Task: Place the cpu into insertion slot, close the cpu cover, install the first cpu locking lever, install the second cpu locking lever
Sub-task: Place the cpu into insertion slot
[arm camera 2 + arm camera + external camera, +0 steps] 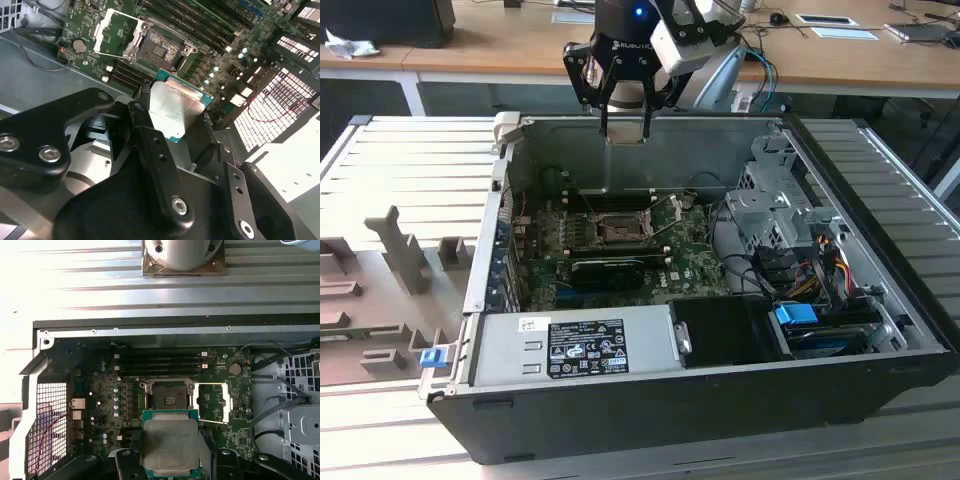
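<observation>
The open computer case point(620, 400) lies on its side, with the green motherboard point(690, 262) facing up. Over its far wall hangs the gripper point(626, 132), clenched on the cpu point(170, 442), well above the board. Below, the insertion slot point(169, 396) sits bare, the cpu cover point(228, 402) flipped open beside it.
</observation>
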`<state>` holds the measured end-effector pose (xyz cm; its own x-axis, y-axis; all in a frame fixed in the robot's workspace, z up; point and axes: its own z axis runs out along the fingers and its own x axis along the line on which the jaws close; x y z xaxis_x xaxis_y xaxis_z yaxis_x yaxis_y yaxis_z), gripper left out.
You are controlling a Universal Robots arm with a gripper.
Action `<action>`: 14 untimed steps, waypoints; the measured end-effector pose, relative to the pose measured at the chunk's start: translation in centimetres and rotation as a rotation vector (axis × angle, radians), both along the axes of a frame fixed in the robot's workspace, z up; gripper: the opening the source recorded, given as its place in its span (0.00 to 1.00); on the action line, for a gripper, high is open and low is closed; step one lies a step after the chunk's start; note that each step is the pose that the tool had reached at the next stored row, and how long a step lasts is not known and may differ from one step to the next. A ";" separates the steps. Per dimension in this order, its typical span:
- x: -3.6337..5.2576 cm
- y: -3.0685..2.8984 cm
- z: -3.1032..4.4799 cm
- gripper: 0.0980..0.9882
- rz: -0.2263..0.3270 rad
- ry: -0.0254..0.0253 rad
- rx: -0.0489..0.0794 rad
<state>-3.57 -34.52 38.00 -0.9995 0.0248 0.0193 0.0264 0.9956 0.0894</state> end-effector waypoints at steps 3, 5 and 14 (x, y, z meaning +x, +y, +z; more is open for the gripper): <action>0.00 0.00 0.00 0.48 -0.019 0.0000 0.000; 0.00 0.00 0.00 0.48 -0.030 0.0000 0.000; 0.00 0.00 0.00 0.48 -0.072 0.0000 0.000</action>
<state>-3.57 -34.52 38.00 -0.9952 0.0963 0.0193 0.0976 0.9912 0.0893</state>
